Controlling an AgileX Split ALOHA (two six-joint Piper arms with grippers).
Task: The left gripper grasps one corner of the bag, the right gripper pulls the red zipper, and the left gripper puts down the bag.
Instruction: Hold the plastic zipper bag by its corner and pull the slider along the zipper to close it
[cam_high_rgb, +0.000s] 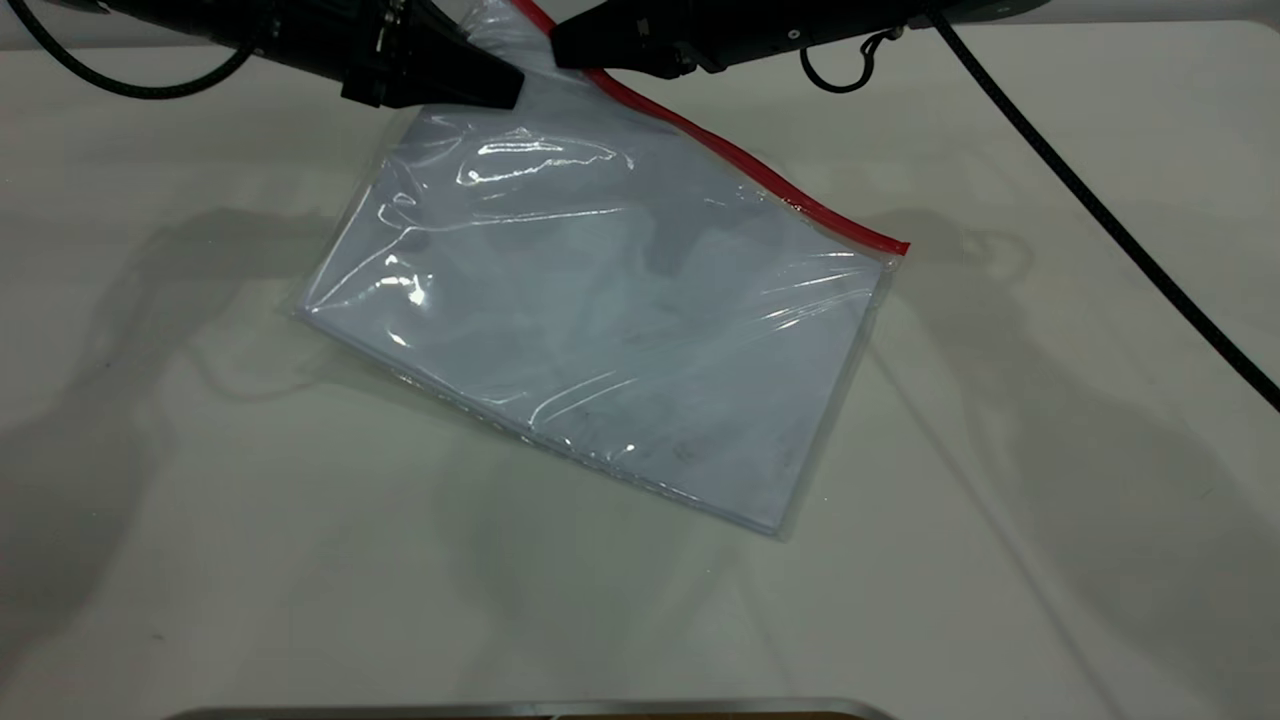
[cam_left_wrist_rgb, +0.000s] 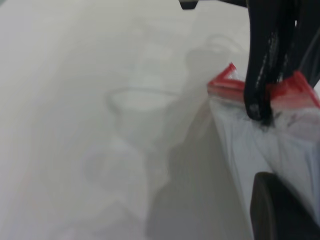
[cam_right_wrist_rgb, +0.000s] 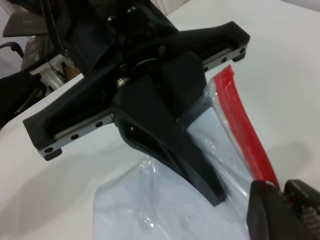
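Note:
The bag lies slanted on the white table, with white paper sheets showing through its film. Its far corner is raised off the table. My left gripper is shut on that raised corner, just inside the red zipper. In the right wrist view the left gripper clamps the film beside the red zipper. My right gripper is shut on the red zipper close to that corner. Its jaws stand closed with red between them. The left wrist view shows the right gripper pinching the red strip.
The right arm's thick black cable runs across the table's right side. A small cable loop hangs under the right gripper. A metal edge shows at the near border. The bag's near corner rests flat on the table.

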